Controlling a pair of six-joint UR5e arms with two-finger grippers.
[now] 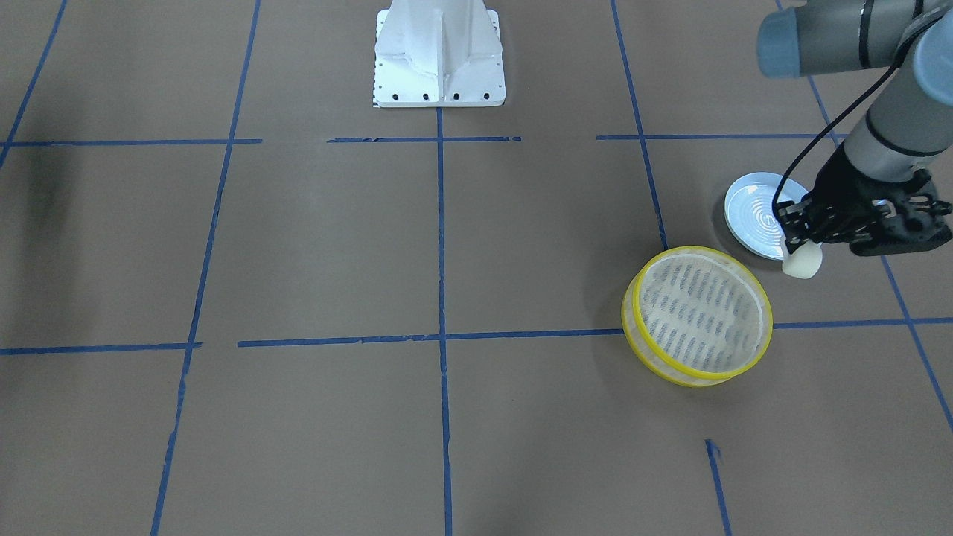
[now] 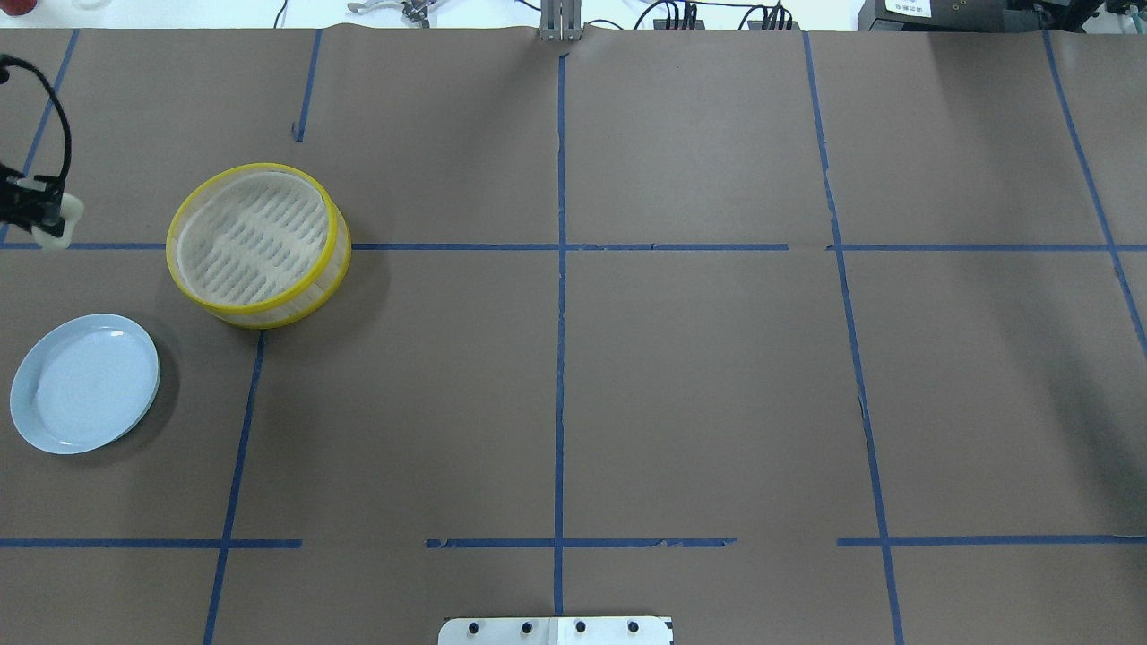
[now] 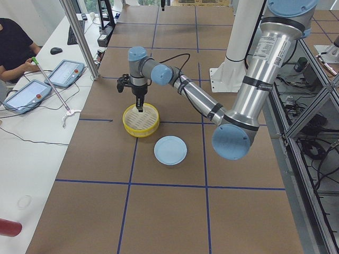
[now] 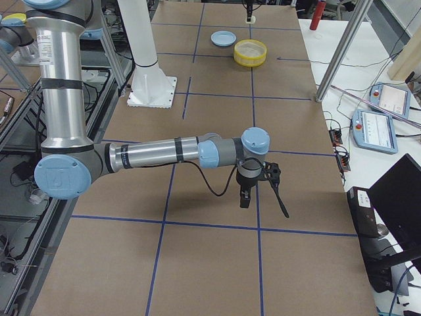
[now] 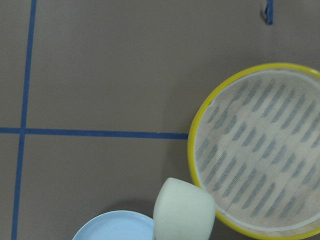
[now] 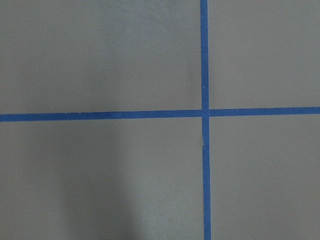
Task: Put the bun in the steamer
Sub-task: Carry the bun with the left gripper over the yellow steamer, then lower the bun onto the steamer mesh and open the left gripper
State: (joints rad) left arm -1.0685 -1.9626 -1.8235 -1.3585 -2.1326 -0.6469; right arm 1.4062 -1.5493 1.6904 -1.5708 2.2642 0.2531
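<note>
Steamer: a round, shallow basket [image 1: 700, 309] sits empty on the tabletop [image 1: 335, 246], with bright yellow rims, translucent beige sides and a pale slotted floor.
Bun: a small cream-white block [image 1: 802, 262], soft-looking with rounded edges, hangs in the air just outside the steamer's rim, between steamer and plate, touching neither.
Left fingers: black and pointing straight down [image 1: 795, 232], they are closed on the bun's upper end, leaving its lower end free.
Plate: a smooth, pale blue-white disc [image 1: 752, 212] with a low raised rim lies bare beside the steamer and is smaller than it.
Left arm: the grey tube with blue joint caps [image 1: 886, 126] stretches far out from the base, its wrist turned down over the gap between plate and steamer.
Tabletop: matte brown paper, ruled into squares by blue tape [image 1: 441, 238].
Right arm: it [image 4: 158, 153] reaches low and level over bare paper, well apart from the steamer.
Right fingers: dark and pointing down [image 4: 245, 196]; how far apart they stand cannot be told.
</note>
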